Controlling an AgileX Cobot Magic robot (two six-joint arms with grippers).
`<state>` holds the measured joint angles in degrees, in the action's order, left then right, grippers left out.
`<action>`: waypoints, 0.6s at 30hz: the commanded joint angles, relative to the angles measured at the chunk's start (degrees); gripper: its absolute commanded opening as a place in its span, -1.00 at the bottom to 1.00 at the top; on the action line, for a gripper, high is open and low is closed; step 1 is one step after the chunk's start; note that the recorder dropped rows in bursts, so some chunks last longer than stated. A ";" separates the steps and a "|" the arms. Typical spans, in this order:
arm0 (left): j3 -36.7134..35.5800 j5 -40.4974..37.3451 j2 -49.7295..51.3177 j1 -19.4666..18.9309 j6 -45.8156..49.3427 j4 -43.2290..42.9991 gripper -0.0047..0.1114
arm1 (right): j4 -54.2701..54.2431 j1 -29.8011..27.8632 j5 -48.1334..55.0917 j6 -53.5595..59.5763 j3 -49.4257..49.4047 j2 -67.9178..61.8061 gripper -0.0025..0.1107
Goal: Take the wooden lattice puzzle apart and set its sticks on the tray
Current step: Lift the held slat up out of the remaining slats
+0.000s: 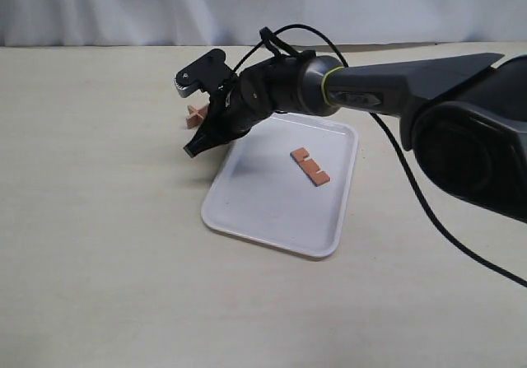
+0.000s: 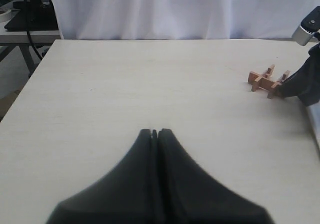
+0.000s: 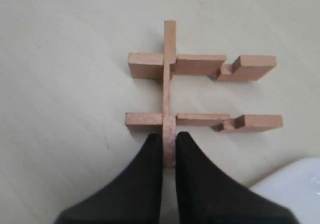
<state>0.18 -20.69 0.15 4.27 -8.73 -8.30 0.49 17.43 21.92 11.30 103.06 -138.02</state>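
The wooden lattice puzzle (image 3: 200, 91) lies on the table just off the tray's far left corner. It shows as two parallel notched sticks crossed by one stick standing on edge. My right gripper (image 3: 169, 145) is shut on the near end of that cross stick (image 3: 169, 48). From the exterior the puzzle (image 1: 194, 115) peeks out behind the right gripper (image 1: 201, 131). One loose stick (image 1: 310, 166) lies flat on the white tray (image 1: 263, 207). My left gripper (image 2: 156, 132) is shut on nothing, high over bare table, with the puzzle (image 2: 266, 79) far off.
The right arm (image 1: 387, 88) reaches across above the tray's far edge, with a black cable (image 1: 420, 195) trailing over the table. A tray corner (image 3: 295, 184) shows beside the right fingers. White curtain backs the table.
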 commanded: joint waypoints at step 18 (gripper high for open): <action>-0.18 0.36 -0.15 0.43 0.11 -0.03 -0.92 | 0.19 0.72 25.40 0.87 -1.85 19.66 -0.87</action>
<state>0.18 -20.69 0.15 4.27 -8.73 -8.30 -0.59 18.86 43.33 11.40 103.06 -120.99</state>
